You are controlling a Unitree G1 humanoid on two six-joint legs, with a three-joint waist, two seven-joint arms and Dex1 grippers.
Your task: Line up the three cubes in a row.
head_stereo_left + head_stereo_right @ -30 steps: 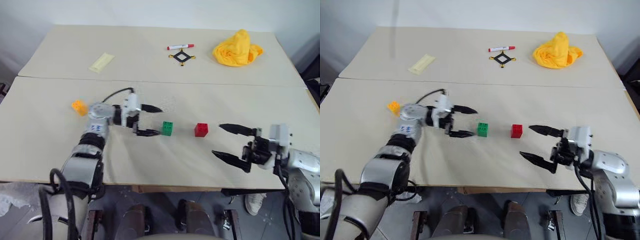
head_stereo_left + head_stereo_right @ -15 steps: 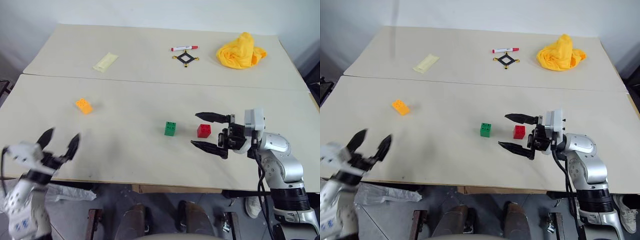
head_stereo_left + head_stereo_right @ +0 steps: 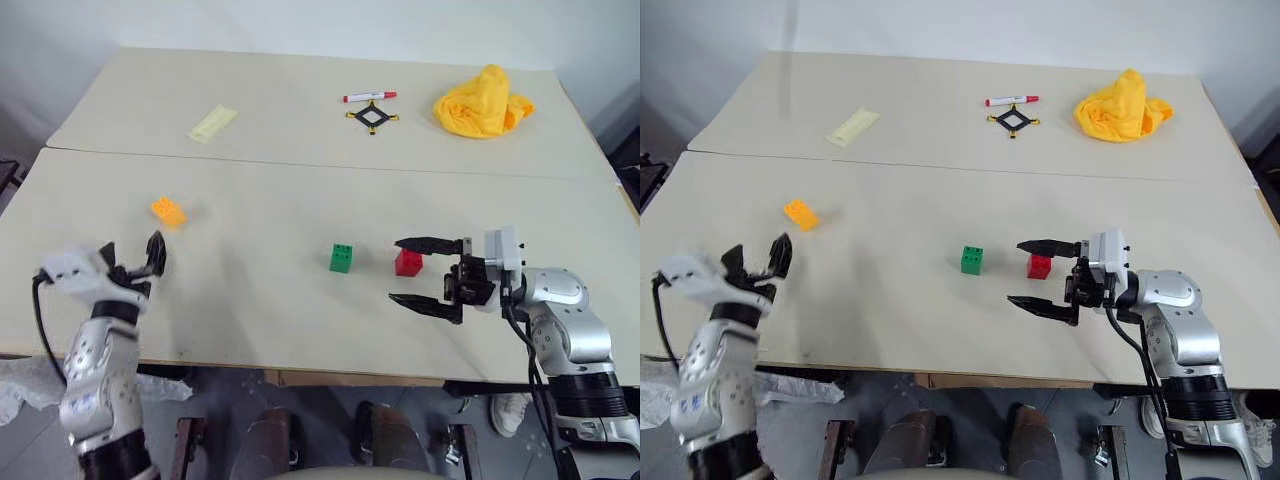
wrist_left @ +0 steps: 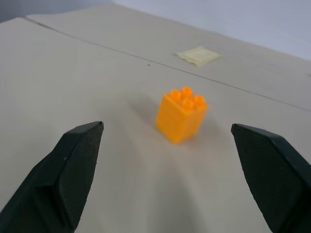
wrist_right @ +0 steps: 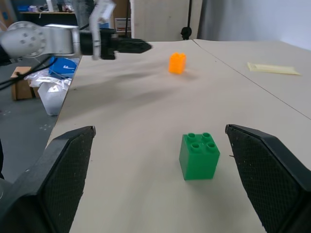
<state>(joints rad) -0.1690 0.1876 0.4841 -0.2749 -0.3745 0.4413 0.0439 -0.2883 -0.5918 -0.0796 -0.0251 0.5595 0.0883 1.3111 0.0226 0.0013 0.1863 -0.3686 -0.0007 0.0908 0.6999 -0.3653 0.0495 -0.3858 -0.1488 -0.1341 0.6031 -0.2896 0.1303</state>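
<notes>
Three cubes rest on the table: orange (image 3: 168, 211) at the left, green (image 3: 341, 258) and red (image 3: 407, 262) close together in the middle. My left gripper (image 3: 132, 255) is open near the table's front left, pointing at the orange cube (image 4: 181, 116), which stands a short way ahead between the fingers' lines. My right gripper (image 3: 396, 270) is open and points left. The red cube shows between its two fingers in the head views. The green cube (image 5: 199, 155) stands just ahead of the fingertips, and the orange cube (image 5: 177, 62) is far beyond.
A yellow cloth (image 3: 480, 102), a red marker (image 3: 369, 96) and a black square frame (image 3: 371, 116) lie at the back right. A pale packet (image 3: 211, 123) lies back left. A seam (image 3: 300, 165) crosses the table. The front edge runs just below both grippers.
My left arm has left the green cube and swung far left, and it now faces the orange cube. My right gripper has moved left, up to the red cube.
</notes>
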